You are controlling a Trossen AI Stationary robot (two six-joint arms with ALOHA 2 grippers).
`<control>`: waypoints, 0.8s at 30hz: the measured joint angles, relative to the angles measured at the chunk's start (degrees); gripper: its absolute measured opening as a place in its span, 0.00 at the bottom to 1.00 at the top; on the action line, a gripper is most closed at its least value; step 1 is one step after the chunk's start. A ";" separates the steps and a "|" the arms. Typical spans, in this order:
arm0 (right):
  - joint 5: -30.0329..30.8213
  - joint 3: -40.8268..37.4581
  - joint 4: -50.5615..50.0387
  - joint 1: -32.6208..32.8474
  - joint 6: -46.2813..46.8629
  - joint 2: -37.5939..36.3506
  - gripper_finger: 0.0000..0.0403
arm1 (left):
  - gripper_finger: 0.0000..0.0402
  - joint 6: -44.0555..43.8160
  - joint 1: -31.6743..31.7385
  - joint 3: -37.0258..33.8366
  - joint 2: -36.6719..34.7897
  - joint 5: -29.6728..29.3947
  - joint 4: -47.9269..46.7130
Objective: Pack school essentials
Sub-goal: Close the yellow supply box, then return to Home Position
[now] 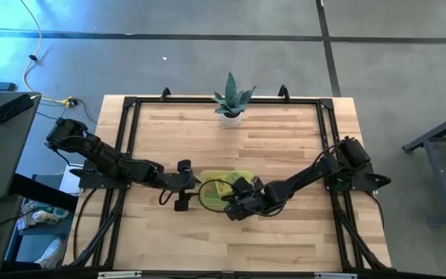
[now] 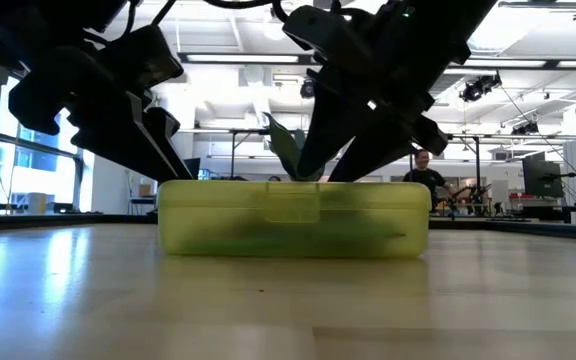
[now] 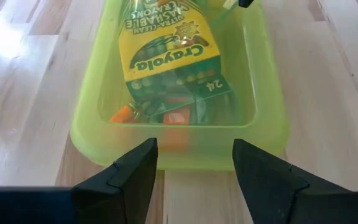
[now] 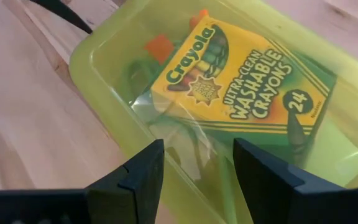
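Both dark arms reached inward over the translucent yellow-green plastic case [image 1: 224, 188], the left gripper [image 3: 194, 168] and right gripper [image 4: 197, 168] spread apart and empty above the green-yellow cardboard crayon box [image 4: 241, 87].

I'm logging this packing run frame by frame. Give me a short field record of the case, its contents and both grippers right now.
case: translucent yellow-green plastic case, on the wooden table, between the two grippers
lid: appears shut, seen through from above
contents on top: crayon box, lying flat
contents beneath: orange pieces and green shapes, too blurred to name
left gripper: open, at one short end of the case
right gripper: open, over the opposite end
bystander item: potted plant at the table's far edge
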 joint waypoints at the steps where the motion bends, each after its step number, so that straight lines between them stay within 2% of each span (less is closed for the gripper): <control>1: 0.03 0.00 0.03 0.00 -0.34 0.00 0.45 | 0.50 0.06 0.00 0.00 0.02 0.14 0.03; 7: -0.24 0.00 0.11 -0.03 -4.54 -0.74 0.45 | 0.50 1.56 0.01 0.84 -0.76 0.88 -1.48; 14: -0.61 0.00 0.13 -1.52 -14.99 -5.09 0.45 | 0.50 8.09 -0.02 7.39 -4.58 2.06 -9.14; 18: -0.55 0.00 0.12 -2.89 -23.98 -9.30 0.45 | 0.50 11.71 0.00 11.22 -8.66 1.90 -14.60; 24: 0.14 0.00 0.30 -4.62 -38.88 -17.74 0.45 | 0.50 13.71 2.08 13.07 -19.06 2.59 -19.64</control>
